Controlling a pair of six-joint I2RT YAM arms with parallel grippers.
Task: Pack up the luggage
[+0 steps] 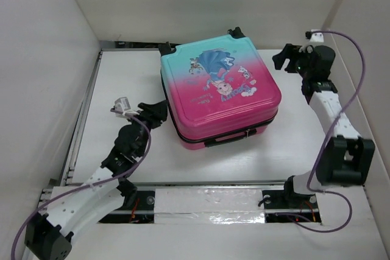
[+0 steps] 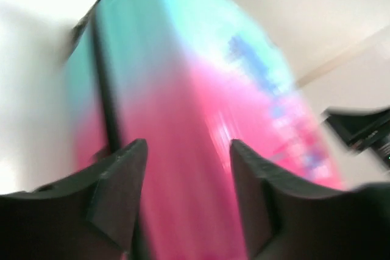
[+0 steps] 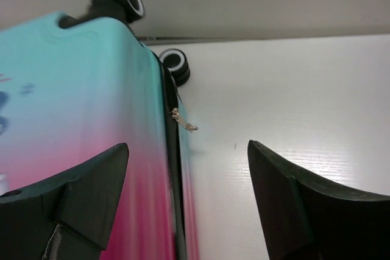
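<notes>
The luggage is a small pink-to-teal suitcase with a cartoon print. It lies flat and closed in the middle of the table, wheels at the far side. My left gripper is open at its left edge; the blurred left wrist view shows pink shell between the fingers. My right gripper is open, off its far right corner. The right wrist view shows the shell, the black zipper seam, a metal zipper pull and two wheels.
White walls enclose the table on the left, back and right. A taped strip runs along the near edge between the arm bases. A purple cable loops beside the right arm.
</notes>
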